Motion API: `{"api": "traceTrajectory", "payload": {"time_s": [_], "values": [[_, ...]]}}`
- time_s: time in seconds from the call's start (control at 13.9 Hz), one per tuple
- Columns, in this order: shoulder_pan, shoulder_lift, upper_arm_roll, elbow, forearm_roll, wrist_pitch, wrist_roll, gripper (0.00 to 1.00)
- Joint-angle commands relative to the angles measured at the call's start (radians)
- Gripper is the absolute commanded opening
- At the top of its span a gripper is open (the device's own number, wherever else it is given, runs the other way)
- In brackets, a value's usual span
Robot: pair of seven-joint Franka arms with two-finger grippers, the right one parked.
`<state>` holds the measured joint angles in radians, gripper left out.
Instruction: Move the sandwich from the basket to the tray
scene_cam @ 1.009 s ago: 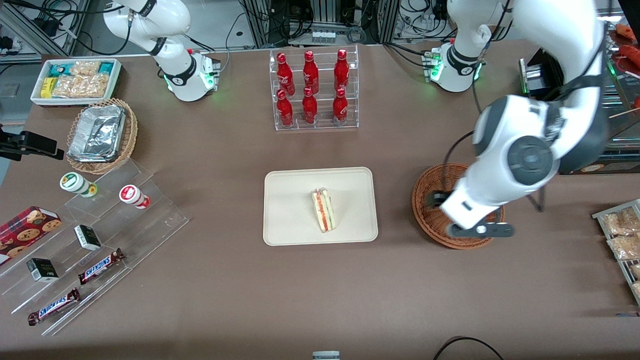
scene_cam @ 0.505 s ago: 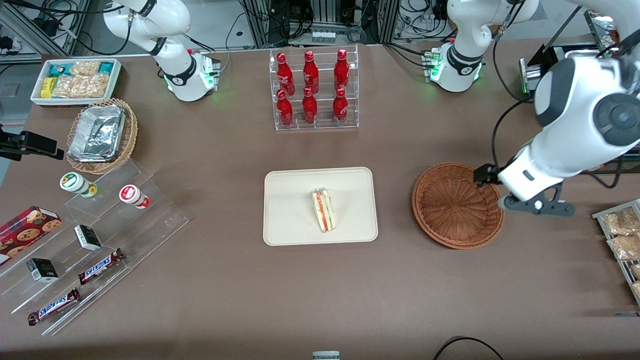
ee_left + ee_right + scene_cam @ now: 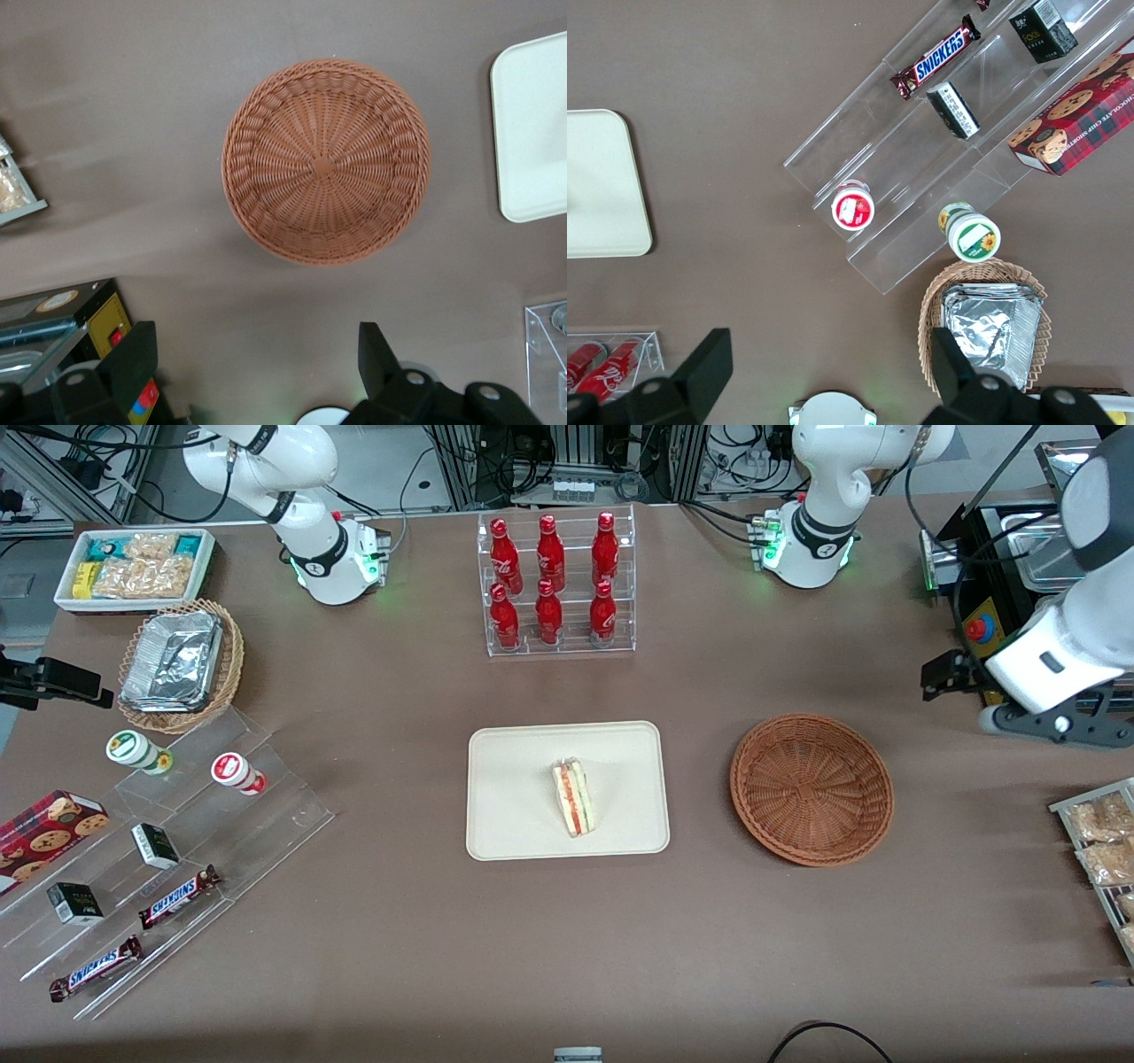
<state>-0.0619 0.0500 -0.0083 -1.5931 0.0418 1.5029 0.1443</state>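
Resting on the cream rectangular plastic tray point(image 3: 514, 797): triangular white-bread sandwich point(image 3: 574, 797). Round reddish-brown wicker basket point(image 3: 811, 788) holds nothing. Claw point(image 3: 257, 367) spread wide, empty, high above desk point(image 3: 709, 921), toward working arm's end.

Robot lab staged as shop: cable racks point(image 3: 567, 460), bottle display point(image 3: 554, 584), snack shelves point(image 3: 168, 850).

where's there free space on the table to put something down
Bare tabletop lies between the tray and the basket, and between tray and bottle rack. The basket is empty; the sandwich takes only part of the tray. The candy shelves have free space between the items. The open gripper hovers above the table beside the basket.
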Motion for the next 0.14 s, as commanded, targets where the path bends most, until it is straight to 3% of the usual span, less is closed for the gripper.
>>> {"api": "traceTrajectory", "payload": {"time_s": [0.0, 0.07], "values": [[-0.006, -0.016, 0.013, 0.036, -0.010, -0.061, 0.015, 1.00], [-0.006, -0.015, 0.027, 0.048, -0.011, -0.070, 0.015, 1.00]]}}
